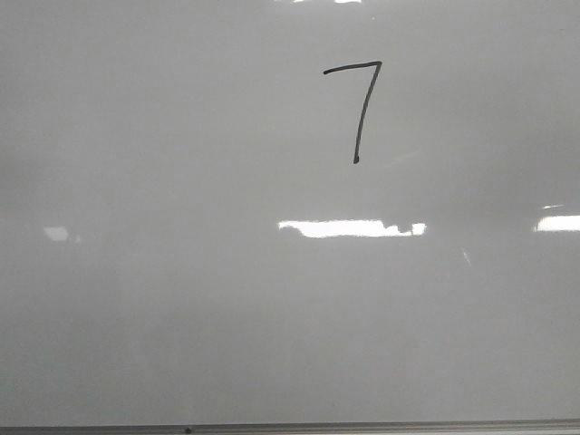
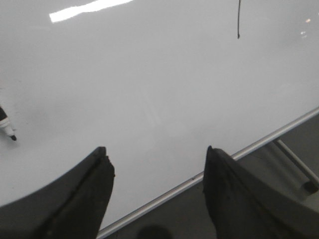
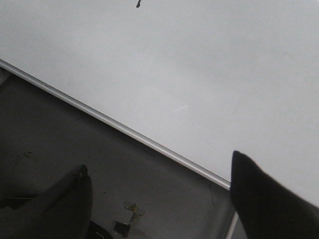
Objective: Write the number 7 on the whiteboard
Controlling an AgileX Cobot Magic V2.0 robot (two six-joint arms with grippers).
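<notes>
Tools, left [image 2: 157, 191] and right [image 3: 159, 199], both hang spread and grasp nothing. Number 7 [image 1: 359, 109] stands complete at about one o'clock on the whiteboard [image 1: 181, 299], so backing off without smudging it seems wise. A marker tip [image 2: 8, 130] shows cut off; its holder is hidden.
</notes>
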